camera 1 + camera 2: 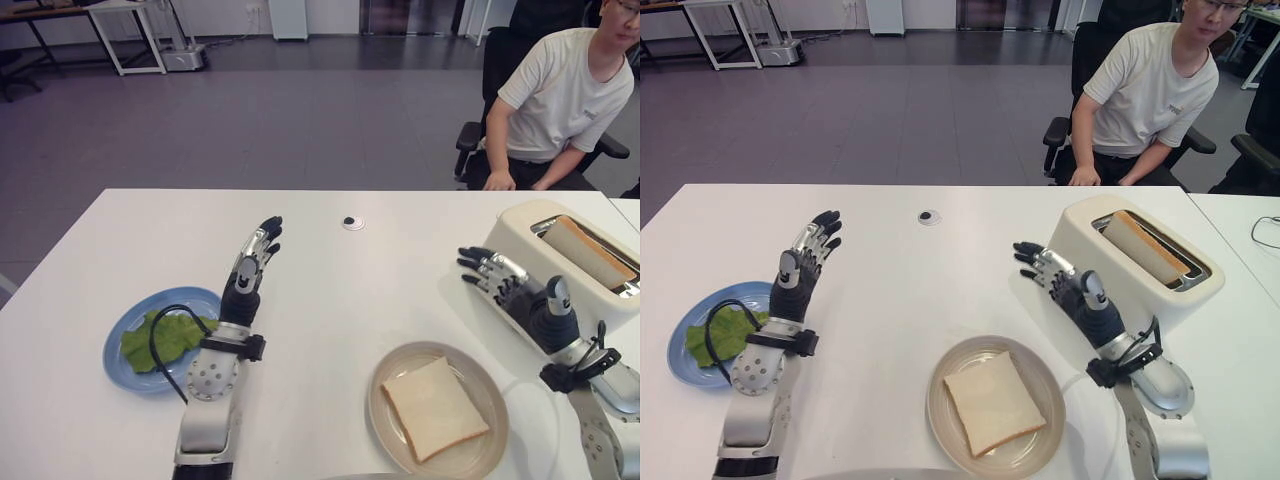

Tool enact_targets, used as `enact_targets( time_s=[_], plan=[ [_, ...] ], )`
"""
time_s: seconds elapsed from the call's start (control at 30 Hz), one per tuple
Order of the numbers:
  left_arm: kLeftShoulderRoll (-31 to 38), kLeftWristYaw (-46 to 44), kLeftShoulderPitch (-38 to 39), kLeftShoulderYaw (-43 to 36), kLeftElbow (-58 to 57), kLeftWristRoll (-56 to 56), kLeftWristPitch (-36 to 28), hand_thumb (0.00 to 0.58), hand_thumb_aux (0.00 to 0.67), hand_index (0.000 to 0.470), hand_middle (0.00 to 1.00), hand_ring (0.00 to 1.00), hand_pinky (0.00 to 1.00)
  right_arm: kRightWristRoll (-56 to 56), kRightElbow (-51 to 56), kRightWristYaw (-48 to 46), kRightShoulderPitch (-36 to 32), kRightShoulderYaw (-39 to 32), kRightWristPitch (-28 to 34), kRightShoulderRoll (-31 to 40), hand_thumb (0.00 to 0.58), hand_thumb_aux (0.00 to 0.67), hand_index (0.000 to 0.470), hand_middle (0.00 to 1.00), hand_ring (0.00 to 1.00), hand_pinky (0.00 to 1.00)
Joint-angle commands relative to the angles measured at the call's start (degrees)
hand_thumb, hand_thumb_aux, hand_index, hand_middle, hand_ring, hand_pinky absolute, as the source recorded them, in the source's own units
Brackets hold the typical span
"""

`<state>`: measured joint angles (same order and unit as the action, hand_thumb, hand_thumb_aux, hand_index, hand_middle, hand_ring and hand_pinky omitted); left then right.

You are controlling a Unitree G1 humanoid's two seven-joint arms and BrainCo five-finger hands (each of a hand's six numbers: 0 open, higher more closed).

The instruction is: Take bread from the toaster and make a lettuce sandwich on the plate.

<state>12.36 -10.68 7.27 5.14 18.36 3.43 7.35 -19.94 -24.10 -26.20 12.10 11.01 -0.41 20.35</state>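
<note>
Item: left hand [249,274], raised well above the white table [330,300], fingers stretched out nearly straight and pointing away from the robot, holding nothing. Item: blue plate [192,300], just to the left of that hand's wrist, carrying one green lettuce [160,340] leaf lying flat. Item: small round black-and-white object [352,222], on the table beyond the left hand's fingertips and a little to their right. Item: right hand [520,293], fingers spread and only slightly bent, holding nothing, set close along the near side wall of the toaster [512,228] (whether it touched that wall could not be told). Item: toaster, cream-coloured, immediately right of and behind the right hand, with one bread slice [590,250] standing up out of its slot. Item: tan plate [392,372], between the two forearms and nearer the right one, on the robot's side of the right hand's fingers. Item: second bread slice [433,408], white, lying flat in the middle of the tan plate, with no lettuce on it.
</note>
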Motion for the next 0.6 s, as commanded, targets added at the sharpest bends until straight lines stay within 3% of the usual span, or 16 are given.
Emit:
enact_targets(
  time_s=[0.03,0.17,0.3,0.47,0.6],
  plan=[
    [11.25,-4.56,3.73,8.93,-3.3,-1.95,-1.06,0.0,0.0,0.0,0.0,0.0,0.0,5.72,4.22,6.16,0.85,-1.92,-5.05,-6.13,0.0,0.0,0.0,0.0,0.0,0.0],
    [26.26,-5.0,10.28,16.33,-13.79,-14.7,7.82,0.0,0.0,0.0,0.0,0.0,0.0,6.73,5.79,8.94,0.13,-1.98,-5.81,-8.25,0.0,0.0,0.0,0.0,0.0,0.0],
    [36.2,2.67,15.35,18.5,-23.21,-30.25,13.6,0.0,0.0,0.0,0.0,0.0,0.0,6.99,5.24,11.04,-0.88,-1.97,-4.97,-9.05,0.0,0.0,0.0,0.0,0.0,0.0],
    [42.89,10.76,16.24,11.75,-31.41,-46.98,11.59,0.0,0.0,0.0,0.0,0.0,0.0,6.3,3.84,12.42,-0.65,-2.39,-3.94,-9.88,0.0,0.0,0.0,0.0,0.0,0.0],
    [43.76,16.15,13.65,7.24,-34.35,-53.02,8.91,0.0,0.0,0.0,0.0,0.0,0.0,5.1,2.63,12.6,-0.09,-1.94,-2.71,-9.96,0.0,0.0,0.0,0.0,0.0,0.0]
  ],
)
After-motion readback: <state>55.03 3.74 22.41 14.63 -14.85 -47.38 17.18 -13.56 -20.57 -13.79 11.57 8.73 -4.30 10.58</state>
